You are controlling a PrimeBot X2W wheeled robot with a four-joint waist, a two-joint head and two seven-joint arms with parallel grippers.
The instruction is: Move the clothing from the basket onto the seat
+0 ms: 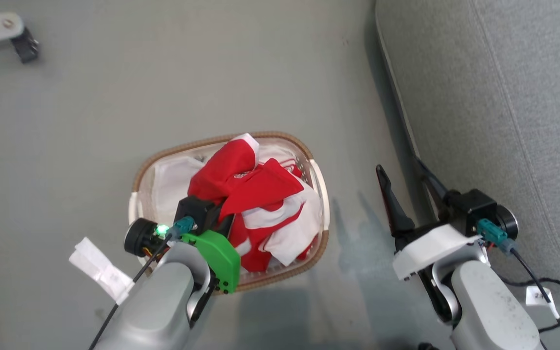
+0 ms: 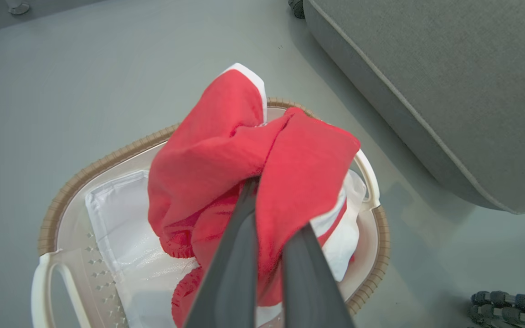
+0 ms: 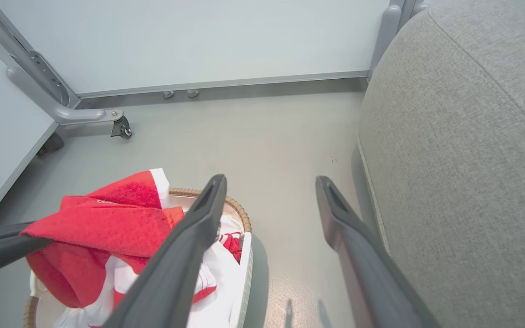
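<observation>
- Step in hand, the lift-out — my left fingers (image 2: pixel 235 259) pinch a fold of soft red clothing (image 2: pixel 217 150), bunched over the basket (image 2: pixel 80 273).
- Right fingers (image 3: pixel 189 246) spread, empty, near the seat (image 3: pixel 463 159).
- Next, I judge: raise it clear of the rim (image 2: pixel 66 187), then swing right onto the seat.
- Limp white-trimmed cloth; oval perforated plastic basket; coarse grey weave, rounded edges.

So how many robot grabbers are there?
2. The left gripper is shut on the red clothing over the basket. The right gripper hangs open above the floor, between the basket and the seat. None seem hidden.
</observation>
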